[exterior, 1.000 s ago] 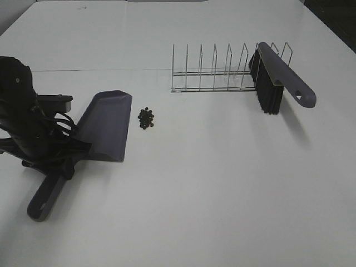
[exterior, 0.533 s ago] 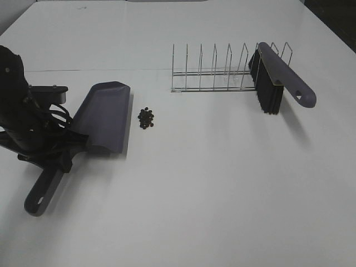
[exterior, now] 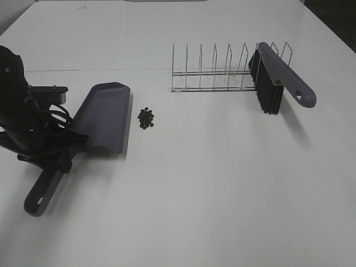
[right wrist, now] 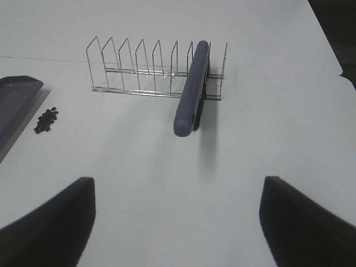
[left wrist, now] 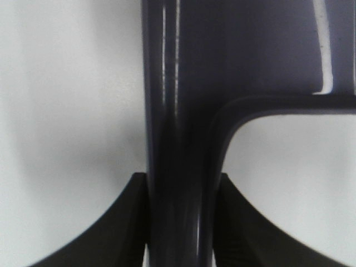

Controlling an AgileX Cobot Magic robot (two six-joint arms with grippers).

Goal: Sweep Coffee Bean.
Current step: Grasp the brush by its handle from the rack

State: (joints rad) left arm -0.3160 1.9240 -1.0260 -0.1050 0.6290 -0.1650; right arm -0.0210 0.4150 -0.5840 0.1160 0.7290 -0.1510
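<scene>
Several tiny dark-brown coffee beans (exterior: 146, 118) lie heaped just past the lip of the grey-purple plastic dustpan (exterior: 103, 119), whose handle the left claw (left wrist: 181, 222) clamps tight. The pan is seemingly being positioned; next, the right claw (right wrist: 178, 222), wide and empty, needs the black-bristled brush (exterior: 281, 78) well ahead of it.

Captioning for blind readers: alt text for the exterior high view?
The left claw grips the handle of a grey-purple dustpan on a white table; coffee beans lie just beside it. A brush rests in a wire rack at right.
</scene>
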